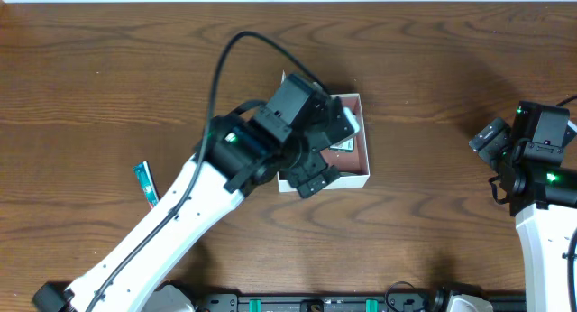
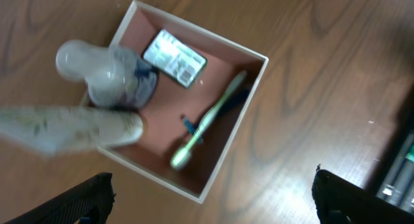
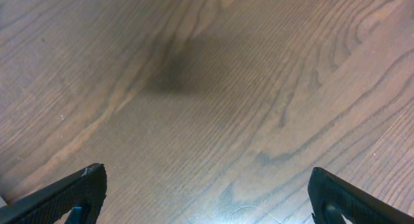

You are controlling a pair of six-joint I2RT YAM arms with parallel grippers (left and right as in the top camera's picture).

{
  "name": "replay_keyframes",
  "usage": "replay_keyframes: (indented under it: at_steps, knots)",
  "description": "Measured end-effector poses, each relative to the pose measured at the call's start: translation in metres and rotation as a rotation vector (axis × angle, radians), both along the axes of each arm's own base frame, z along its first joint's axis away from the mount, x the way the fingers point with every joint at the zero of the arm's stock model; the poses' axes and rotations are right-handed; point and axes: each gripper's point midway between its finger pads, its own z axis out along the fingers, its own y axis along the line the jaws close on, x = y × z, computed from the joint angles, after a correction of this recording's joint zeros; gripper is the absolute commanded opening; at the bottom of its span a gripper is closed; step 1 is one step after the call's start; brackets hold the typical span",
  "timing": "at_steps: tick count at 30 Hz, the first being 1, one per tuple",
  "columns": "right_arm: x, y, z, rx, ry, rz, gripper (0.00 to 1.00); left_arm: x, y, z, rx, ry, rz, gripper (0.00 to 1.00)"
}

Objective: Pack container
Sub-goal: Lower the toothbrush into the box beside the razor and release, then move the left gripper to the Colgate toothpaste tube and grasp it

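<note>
The container (image 2: pixel 253 102) is a shallow square box with white walls and a reddish-brown inside; it sits mid-table in the overhead view (image 1: pixel 361 164). Inside lie a green toothbrush (image 2: pixel 210 118), a small white-and-green packet (image 2: pixel 174 57) and a clear bottle (image 2: pixel 107 74). A blurred white tube (image 2: pixel 71 128) stands upright inside, by its left wall. My left gripper (image 2: pixel 212 197) is open and empty, above the container's near corner; in the overhead view (image 1: pixel 315 175) the arm hides part of the box. My right gripper (image 3: pixel 207 185) is open and empty over bare wood at the far right (image 1: pixel 489 137).
A small teal-and-white strip (image 1: pixel 145 184) lies on the table to the left of the left arm. A black rail with green clips (image 1: pixel 325 303) runs along the front edge. The table top is dark brown wood (image 1: pixel 433 68).
</note>
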Motion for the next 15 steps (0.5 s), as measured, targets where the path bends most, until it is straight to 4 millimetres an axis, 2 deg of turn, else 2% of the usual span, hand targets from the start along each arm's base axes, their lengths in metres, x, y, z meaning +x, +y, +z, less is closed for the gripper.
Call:
replay_keyframes:
  at_steps: [4,7,11,15]
  knots:
    - [0.000,0.000,0.000,0.000,0.000,0.000,0.99,-0.005,0.019,-0.003,0.021,0.068,0.114,0.98]
    - [0.000,0.000,0.000,0.000,0.000,0.000,0.99,0.008,0.045,-0.009,0.026,0.128,0.283,0.98]
    - [0.000,0.000,0.000,0.000,0.000,0.000,0.99,0.036,0.090,-0.012,-0.013,0.180,0.573,0.98]
    - [0.000,0.000,0.000,0.000,0.000,0.000,0.99,0.057,0.148,-0.019,-0.070,0.245,0.903,0.98]
